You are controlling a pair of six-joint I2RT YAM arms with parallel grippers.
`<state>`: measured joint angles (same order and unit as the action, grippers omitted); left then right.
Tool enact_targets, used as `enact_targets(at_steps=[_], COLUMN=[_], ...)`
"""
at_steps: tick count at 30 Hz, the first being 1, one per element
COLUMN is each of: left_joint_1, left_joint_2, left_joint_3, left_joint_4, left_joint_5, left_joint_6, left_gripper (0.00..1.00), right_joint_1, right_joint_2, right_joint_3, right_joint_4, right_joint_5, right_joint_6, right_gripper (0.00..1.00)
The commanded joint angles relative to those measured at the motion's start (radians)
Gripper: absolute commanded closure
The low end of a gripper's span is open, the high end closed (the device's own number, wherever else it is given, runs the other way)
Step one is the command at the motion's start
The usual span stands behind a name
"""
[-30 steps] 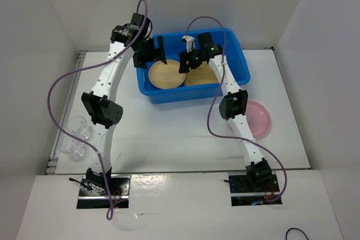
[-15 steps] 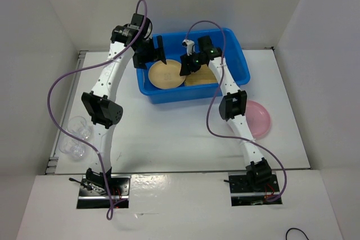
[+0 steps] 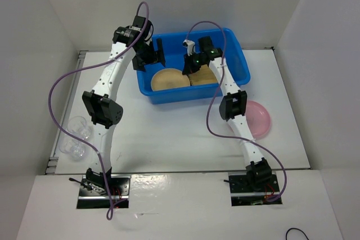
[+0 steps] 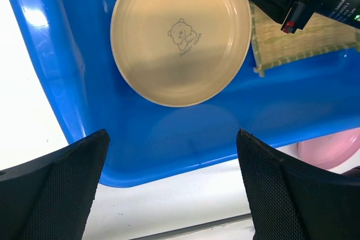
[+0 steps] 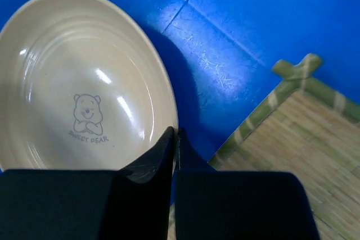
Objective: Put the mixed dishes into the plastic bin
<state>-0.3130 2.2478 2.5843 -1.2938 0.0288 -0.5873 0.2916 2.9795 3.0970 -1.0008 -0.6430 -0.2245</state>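
Observation:
The blue plastic bin [image 3: 236, 37] stands at the back of the table. Inside it lies the tan-orange plate [image 3: 167, 80] with a bear print [image 4: 180, 35], and to its right the woven bamboo mat [image 3: 203, 77]. My right gripper [image 3: 188, 67] is down in the bin, shut on the plate's right rim [image 5: 175, 133]. My left gripper [image 3: 151, 54] hovers over the bin's left end, open and empty [image 4: 172, 139]. The pink plate [image 3: 260, 119] sits on the table beside the right arm. Two clear glass cups [image 3: 79, 127] stand at the table's left edge.
White walls close in the table on the left, back and right. The bin's near wall [image 4: 169, 155] lies under my left fingers. A purple cable [image 3: 56, 91] loops off each arm.
My right gripper has closed from wide open onto the tan-orange plate's rim. The plate now looks tilted and nearer the bin's front wall. The left gripper has drawn back slightly, still open.

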Motion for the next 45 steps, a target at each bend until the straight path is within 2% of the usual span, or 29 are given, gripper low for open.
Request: enact_targets(at_steps=[1,7,12,18,20,28,33,35,36,39,40,41,42,45], left_joint_1=[-0.005,-0.005,-0.005,-0.005,-0.005,-0.014,-0.014,-0.014,-0.014,-0.014,-0.014,-0.005,-0.005,0.018], left_joint_2=[-0.056,-0.056,-0.045,-0.025,-0.025,-0.036,-0.056,-0.067,-0.076,-0.086,-0.086,-0.086,-0.096,-0.125], left_joint_3=[0.002,0.002,0.002,0.022,0.022,0.01,-0.024,-0.033,-0.033,-0.042,-0.042,-0.052,-0.052,-0.062], left_joint_4=[0.001,0.001,0.001,0.001,0.001,0.001,0.001,0.001,0.001,0.001,0.001,0.001,0.001,0.001], left_joint_5=[-0.018,-0.036,-0.036,-0.026,-0.017,-0.026,-0.046,-0.059,-0.07,-0.081,-0.09,-0.09,-0.09,-0.119], left_joint_6=[-0.019,-0.019,-0.019,-0.019,-0.019,-0.019,-0.019,-0.019,-0.019,-0.019,-0.019,-0.019,-0.029,-0.051], left_gripper=[0.0,0.0,0.0,0.0,0.0,0.0,0.0,0.0,0.0,0.0,0.0,0.0,0.0,0.0], right_joint_1=[-0.02,-0.083,-0.12,-0.186,-0.198,-0.272,-0.272,-0.272,-0.272,-0.272,-0.272,-0.272,-0.281,-0.281], right_joint_2=[-0.051,-0.126,-0.172,-0.211,-0.211,-0.166,-0.148,-0.148,-0.148,-0.148,-0.148,-0.161,-0.18,-0.252], right_joint_3=[0.04,0.04,0.04,0.04,0.04,0.04,0.04,0.04,0.04,0.04,0.04,0.04,0.04,0.04], right_joint_4=[0.031,0.08,0.09,0.108,0.108,0.108,0.074,0.047,0.031,-0.034,-0.048,-0.061,-0.07,-0.088], right_joint_5=[-0.017,-0.038,-0.029,0.08,0.17,0.334,0.387,0.387,0.387,0.35,0.35,0.35,0.35,0.321], right_joint_6=[0.029,0.117,0.126,0.146,0.119,0.062,-0.009,-0.029,-0.029,-0.056,-0.056,-0.056,-0.056,-0.035], right_gripper=[1.0,1.0,1.0,1.0,1.0,1.0,1.0,0.97,0.94,0.66,0.35,0.26,0.21,0.14])
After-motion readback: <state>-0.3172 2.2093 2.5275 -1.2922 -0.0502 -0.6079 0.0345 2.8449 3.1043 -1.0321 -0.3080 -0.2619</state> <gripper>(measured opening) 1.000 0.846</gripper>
